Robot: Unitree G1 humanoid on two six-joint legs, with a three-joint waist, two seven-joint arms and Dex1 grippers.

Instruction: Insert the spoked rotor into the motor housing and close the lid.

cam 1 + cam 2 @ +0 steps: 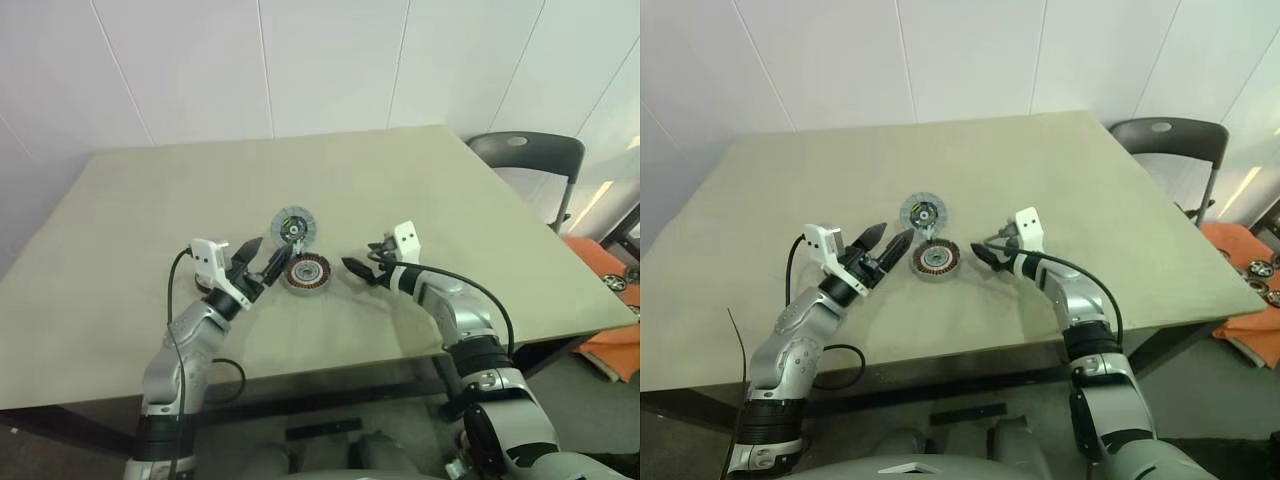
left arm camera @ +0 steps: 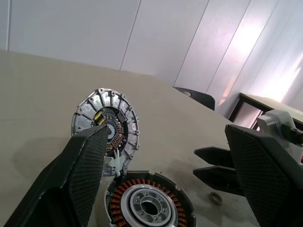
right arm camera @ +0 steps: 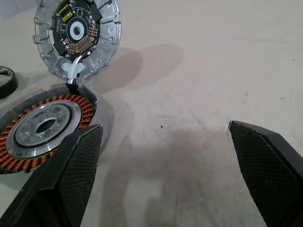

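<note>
**Open hands flank motor parts on beige tabletop**

Left hand (image 1: pixel 262 259), its two black fingers spread wide and holding nothing, hovers just left of the thick round silver-rimmed motor housing (image 1: pixel 307 271) with its ring of copper-orange coils and pale centre. Right hand (image 1: pixel 361 270), fingers likewise parted and empty, points in from the housing's right, a short gap away. The housing lies flat near the middle of the pale beige tabletop (image 1: pixel 120 250), between the two hands. Just beyond it, on the far side, stands the tilted-up grey motor lid, a ribbed disc with a dark centre and greenish-yellow specks; in the right wrist view a small white piece at its near edge meets the housing's rim (image 3: pixel 90 97). A small metal ring (image 2: pixel 216 197) rests on the tabletop near the right hand. A black chair (image 1: pixel 527 160) stands beyond the tabletop's far right corner, before a white panelled wall (image 1: pixel 300 60).
</note>
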